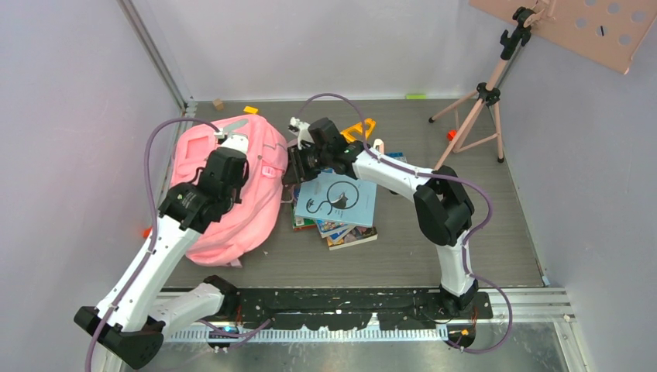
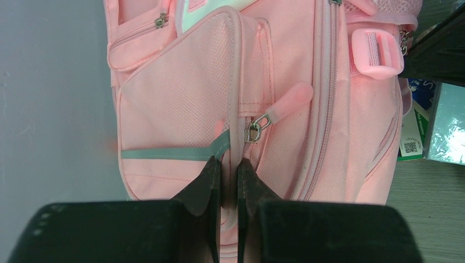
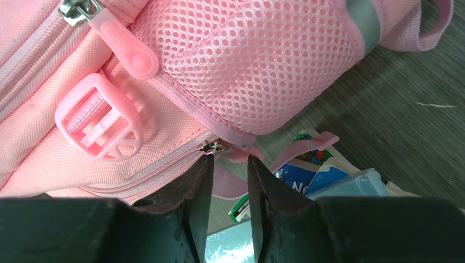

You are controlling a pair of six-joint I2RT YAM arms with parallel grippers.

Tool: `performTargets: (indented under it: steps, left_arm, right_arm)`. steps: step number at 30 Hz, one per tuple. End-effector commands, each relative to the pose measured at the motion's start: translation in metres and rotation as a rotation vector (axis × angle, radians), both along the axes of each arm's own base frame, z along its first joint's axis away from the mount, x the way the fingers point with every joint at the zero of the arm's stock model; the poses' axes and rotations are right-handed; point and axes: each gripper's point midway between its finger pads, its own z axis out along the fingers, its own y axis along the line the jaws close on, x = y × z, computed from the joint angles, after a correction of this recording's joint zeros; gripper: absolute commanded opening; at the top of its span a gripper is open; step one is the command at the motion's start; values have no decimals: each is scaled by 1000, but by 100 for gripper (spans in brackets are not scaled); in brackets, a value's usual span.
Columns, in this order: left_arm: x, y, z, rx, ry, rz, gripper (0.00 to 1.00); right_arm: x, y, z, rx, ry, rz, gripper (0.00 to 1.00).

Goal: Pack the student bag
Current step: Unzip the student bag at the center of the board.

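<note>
**Pink backpack, two arms, one heap of books**

So, on the grey wood-grain table [image 1: 434, 248] the big soft pink fabric backpack [image 1: 259, 205] lies flat on the left half, just beside a messy stack of books [image 1: 345, 225]. I can't count the books exactly. The top one is a pale blue paperback [image 1: 341, 198] with a dark swirl drawing.

Two white-and-black arms are over it, one left arm [image 1: 166, 248] and one right arm [image 1: 445, 209].

The left gripper [image 2: 229, 164] has its fingers pressed nearly together, pinching the backpack's pocket seam. The right gripper [image 3: 229, 161] has its fingers a bit apart at a metal zipper slider [image 3: 213, 147], nothing clamped.

There's one pink plastic buckle [image 3: 101, 118] and several pink rubber zip pulls [image 3: 129, 46].

The only writing I can see is some big white letters on a blue book cover and a QR code label [image 2: 411, 147] on a book corner, and the print there is too small to read.
</note>
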Motion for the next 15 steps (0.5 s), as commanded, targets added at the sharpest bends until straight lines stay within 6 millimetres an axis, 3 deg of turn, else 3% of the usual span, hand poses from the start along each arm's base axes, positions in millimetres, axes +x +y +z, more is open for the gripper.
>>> performTargets:
  steps: [1, 6, 15]
  left_arm:
    - [16, 2, 55, -63, -198, 39, 0]
    - [16, 0, 59, -68, -203, 26, 0]
    - [16, -2, 61, -74, -201, 16, 0]
  right_arm:
    - [-6, 6, 15, 72, -34, 63, 36]
    - [-15, 13, 25, 150, -11, 115, 39]
    - [-2, 14, 38, 267, 16, 110, 50]
